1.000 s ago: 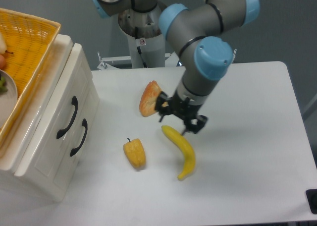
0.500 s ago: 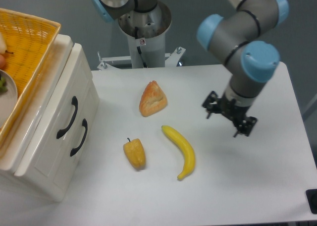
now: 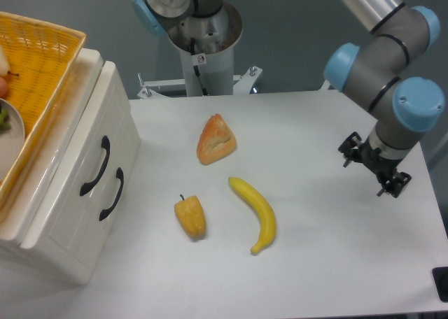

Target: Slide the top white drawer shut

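The top white drawer point(image 3: 73, 151) is the upper front of the white cabinet point(image 3: 49, 252) at the left edge, with a curved black handle point(image 3: 96, 166). Its front sits a step out from the edge of the cabinet's top. My gripper point(image 3: 369, 170) hangs over the right side of the table, far from the cabinet. It is open, its black fingers point(image 3: 348, 153) spread with nothing between them.
A yellow wicker basket point(image 3: 49, 60) with food rests on the cabinet. The lower drawer handle point(image 3: 112, 193) sits just below the upper one. On the table lie a bread piece point(image 3: 215, 139), a banana point(image 3: 256, 213) and a yellow pepper point(image 3: 190, 217). The robot base point(image 3: 204, 46) stands at the back.
My arm has swung right, from above the banana and bread to the table's right side. The drawer and the food have not moved.
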You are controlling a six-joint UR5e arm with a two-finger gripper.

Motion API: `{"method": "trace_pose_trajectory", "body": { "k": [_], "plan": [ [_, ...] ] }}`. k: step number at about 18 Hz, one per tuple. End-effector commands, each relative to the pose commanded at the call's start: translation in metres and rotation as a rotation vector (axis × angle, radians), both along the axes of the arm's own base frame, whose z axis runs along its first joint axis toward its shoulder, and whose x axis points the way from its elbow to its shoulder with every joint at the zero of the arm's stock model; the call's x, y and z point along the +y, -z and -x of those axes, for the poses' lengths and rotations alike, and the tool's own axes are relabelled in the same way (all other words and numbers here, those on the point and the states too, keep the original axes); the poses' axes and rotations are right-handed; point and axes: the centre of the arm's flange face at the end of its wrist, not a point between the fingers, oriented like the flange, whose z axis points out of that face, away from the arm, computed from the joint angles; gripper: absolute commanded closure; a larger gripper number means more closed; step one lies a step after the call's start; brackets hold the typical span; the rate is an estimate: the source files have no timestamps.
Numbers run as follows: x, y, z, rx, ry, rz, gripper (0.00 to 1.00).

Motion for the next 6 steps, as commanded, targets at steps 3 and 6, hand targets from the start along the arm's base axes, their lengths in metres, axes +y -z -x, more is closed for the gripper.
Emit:
{"method": "trace_pose_trajectory", "body": {
  "k": [3,6],
  "plan": [
    [-0.0036,0.0012,0.0095,0.007,0.032,-0.004,0.0],
    [-0.0069,0.0022,0.0131,0.016,0.038,-0.008,0.0]
  ]
}}
